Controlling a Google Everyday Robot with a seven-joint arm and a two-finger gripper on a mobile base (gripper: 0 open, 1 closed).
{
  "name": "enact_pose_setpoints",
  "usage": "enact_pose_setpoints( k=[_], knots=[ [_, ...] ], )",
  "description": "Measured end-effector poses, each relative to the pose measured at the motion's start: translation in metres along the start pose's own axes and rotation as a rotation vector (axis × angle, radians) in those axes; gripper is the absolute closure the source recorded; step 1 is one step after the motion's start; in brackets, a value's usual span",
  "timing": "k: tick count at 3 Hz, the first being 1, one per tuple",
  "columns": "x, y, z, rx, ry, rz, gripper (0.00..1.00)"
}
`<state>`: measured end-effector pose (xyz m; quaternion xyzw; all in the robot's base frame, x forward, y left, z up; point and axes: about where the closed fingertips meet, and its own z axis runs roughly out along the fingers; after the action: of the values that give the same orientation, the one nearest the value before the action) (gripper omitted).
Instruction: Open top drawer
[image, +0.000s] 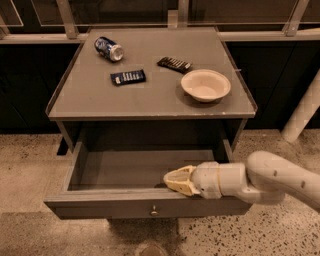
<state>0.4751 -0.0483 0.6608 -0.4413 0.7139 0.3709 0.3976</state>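
Note:
The top drawer (100, 206) of the grey cabinet stands pulled far out. Its plain grey inside is open to view, and its small round metal knob (154, 211) sits at the centre of the front. My gripper (171, 181) reaches in from the right on a white arm (272, 177). Its yellowish fingertips rest at the top edge of the drawer front, just right of the knob and above it, pointing left. The lower drawers are hidden below the open drawer.
On the cabinet top (85, 100) lie a blue can on its side (109, 49), a dark blue snack packet (128, 77), a dark bar (174, 64) and a white bowl (205, 85). A white post (304, 110) stands at the right. The floor is speckled.

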Motion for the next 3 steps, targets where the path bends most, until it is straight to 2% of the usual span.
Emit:
enact_pose_setpoints(
  k=[1, 2, 3],
  knots=[
    [0.0030, 0.0249, -0.0021, -0.002, -0.059, 0.016, 1.00],
    [0.0004, 0.0254, -0.0032, -0.002, -0.059, 0.016, 0.81],
    [0.0004, 0.0254, -0.0032, -0.002, -0.059, 0.016, 0.58]
  ],
)
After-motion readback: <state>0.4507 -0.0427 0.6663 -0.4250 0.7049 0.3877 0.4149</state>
